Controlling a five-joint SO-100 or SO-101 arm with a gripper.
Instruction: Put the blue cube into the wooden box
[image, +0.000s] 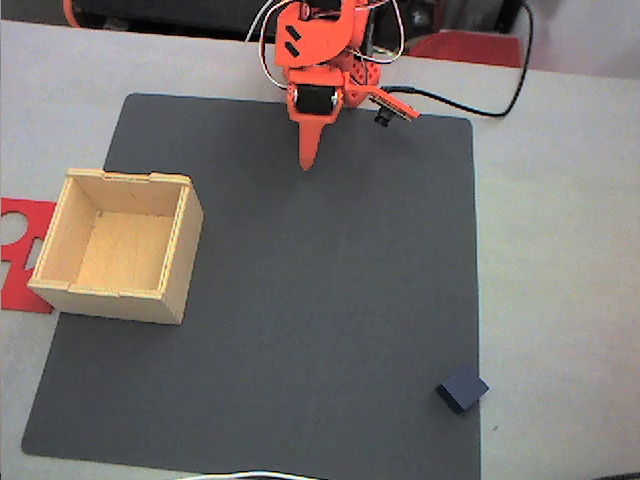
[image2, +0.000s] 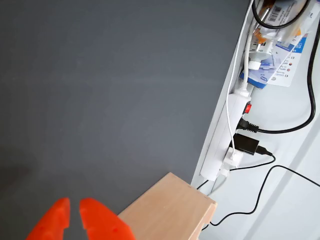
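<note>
Sitting on the dark mat (image: 300, 300) near its lower right corner in the fixed view, blue cube (image: 462, 389), wooden box (image: 120, 245) standing far left, orange claw (image: 307, 160) hanging at top centre, tips nearly closed, gripping nothing, table (image: 560, 250) lying beneath

1. The gripper (image2: 74, 212) shows at the bottom left as two orange fingertips (image2: 100, 217) with a thin dark gap between them, nearly closed on nothing.
2. They hang over a dark grey mat (image2: 115, 85) that covers most of the view.
3. A corner of the wooden box (image2: 170, 210) juts in at the bottom centre, just right of the fingertips.
4. Right of the mat's edge lies a white power strip (image2: 227, 135) with a red switch, a black plug and black cables (image2: 280, 130).
5. Packaged items sit at the top right.
</note>
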